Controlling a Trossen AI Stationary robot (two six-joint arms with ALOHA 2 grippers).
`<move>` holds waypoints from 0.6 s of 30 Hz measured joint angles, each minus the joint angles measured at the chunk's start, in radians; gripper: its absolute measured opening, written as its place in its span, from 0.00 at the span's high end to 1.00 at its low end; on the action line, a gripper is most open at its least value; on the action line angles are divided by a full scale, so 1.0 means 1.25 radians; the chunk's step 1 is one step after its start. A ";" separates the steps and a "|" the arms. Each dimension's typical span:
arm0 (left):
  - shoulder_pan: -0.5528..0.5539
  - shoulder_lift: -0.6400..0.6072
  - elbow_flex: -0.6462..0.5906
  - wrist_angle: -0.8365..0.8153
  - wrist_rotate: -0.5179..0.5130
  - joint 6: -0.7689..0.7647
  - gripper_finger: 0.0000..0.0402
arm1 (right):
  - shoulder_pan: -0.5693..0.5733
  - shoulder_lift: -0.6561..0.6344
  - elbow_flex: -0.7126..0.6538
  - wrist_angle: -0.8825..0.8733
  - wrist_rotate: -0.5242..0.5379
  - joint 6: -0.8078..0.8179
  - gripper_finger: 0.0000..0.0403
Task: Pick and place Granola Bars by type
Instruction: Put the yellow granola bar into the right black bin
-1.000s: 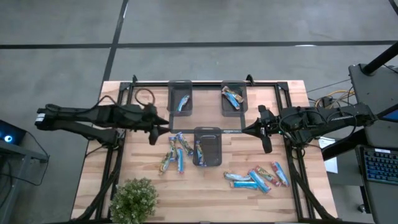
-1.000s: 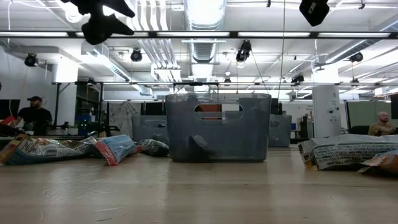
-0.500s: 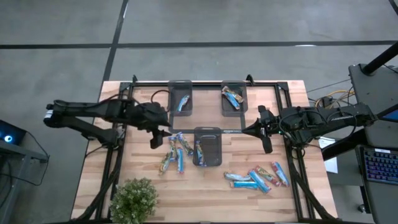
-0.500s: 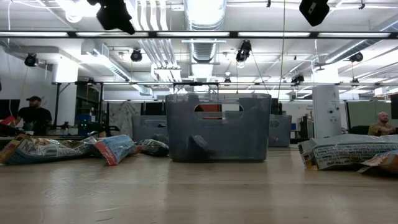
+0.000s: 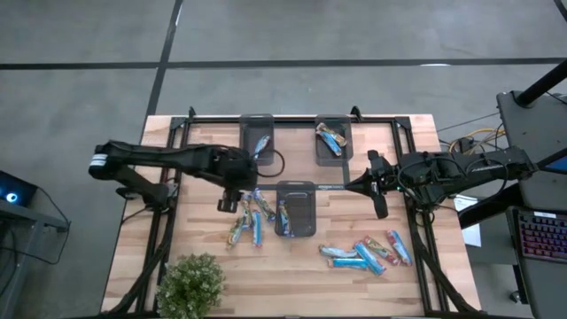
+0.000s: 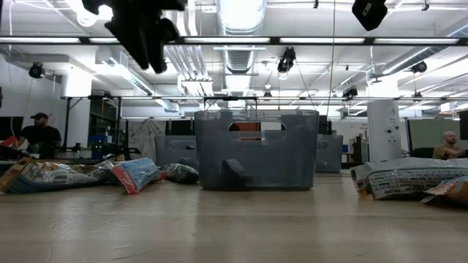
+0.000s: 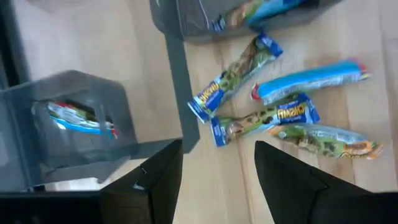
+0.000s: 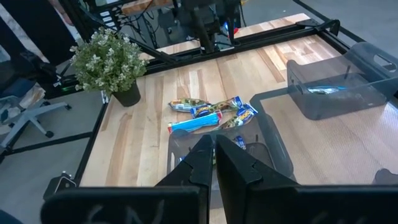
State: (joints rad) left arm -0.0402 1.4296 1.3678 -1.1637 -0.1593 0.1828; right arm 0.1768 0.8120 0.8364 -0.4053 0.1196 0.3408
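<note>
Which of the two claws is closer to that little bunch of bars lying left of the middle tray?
The left claw: it hangs open right above the bunch of bars. The right claw is shut, away on the middle tray's far side.

An industrial lab: exposed ceiling ducts [image 6: 241,18], strip lights, workstations behind the table [image 6: 234,226].

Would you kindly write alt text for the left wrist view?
The open left gripper hovers over four granola bars lying on the wooden table, beside a grey tray holding another bar.
</note>
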 joint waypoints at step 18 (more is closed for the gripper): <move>0.025 0.096 0.000 -0.015 -0.020 -0.888 0.54 | 0.000 0.000 0.000 -0.001 0.000 0.001 0.97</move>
State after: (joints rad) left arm -0.0091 1.5492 1.3678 -1.1824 -0.1839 -0.9268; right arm 0.1768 0.8120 0.8364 -0.4068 0.1196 0.3423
